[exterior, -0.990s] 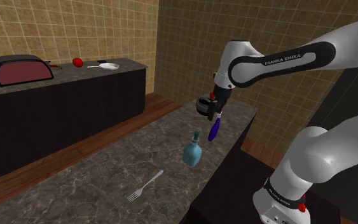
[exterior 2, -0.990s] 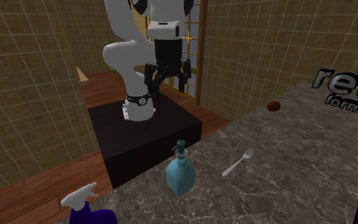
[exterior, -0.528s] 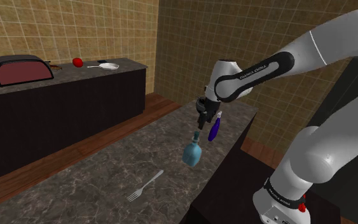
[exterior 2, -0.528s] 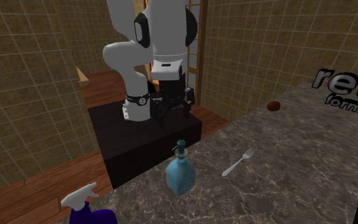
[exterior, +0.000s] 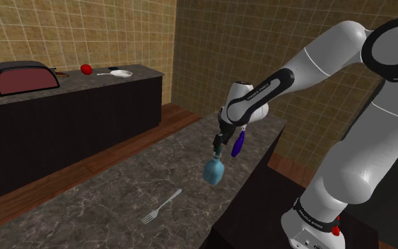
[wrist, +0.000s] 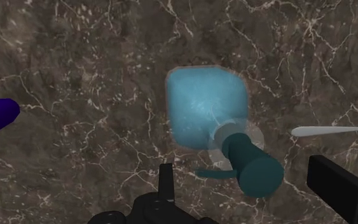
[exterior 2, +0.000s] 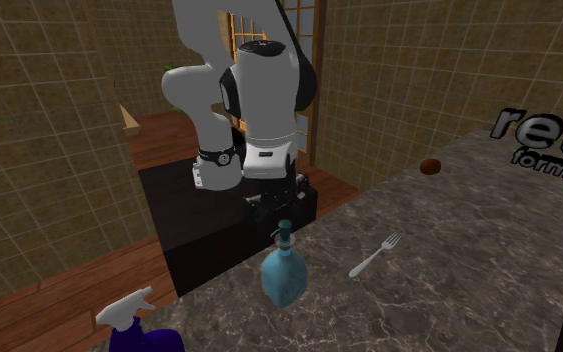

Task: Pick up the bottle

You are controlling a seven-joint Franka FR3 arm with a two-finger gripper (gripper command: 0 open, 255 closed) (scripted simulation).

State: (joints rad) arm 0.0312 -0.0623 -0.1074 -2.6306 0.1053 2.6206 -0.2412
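We start with the dark marble counter (exterior: 119, 191), which carries everything the task concerns. The white arm (exterior: 310, 60) reaches out over it from the stand and bends down toward the counter's right edge in the shoulder view.

The bottle (exterior: 213, 170) stands on the counter near that edge, between a purple spray bottle (exterior: 237, 143) farther off and a fork (exterior: 160, 207) nearer the camera, apart from both. It is pale blue with a darker teal pump top. It rests on its base, so nothing is lifted yet.

We judge the task to be at the end of the approach. The arm is lined up, but the closing and the lift are left to do.

The gripper (exterior: 219, 143) hangs just above the pump top. In the wrist view the two black fingers (wrist: 166, 181) stand apart, one on each side of the teal cap, and neither touches it. The pincer is apart and holds nothing.

The bottle is upright, with its long axis running straight up from the counter and its top pointing at the gripper. From the second exterior view the neck rises plumb from the wide body. The small spout (wrist: 206, 172) on the pump sticks out sideways, roughly toward the spray bottle's side.
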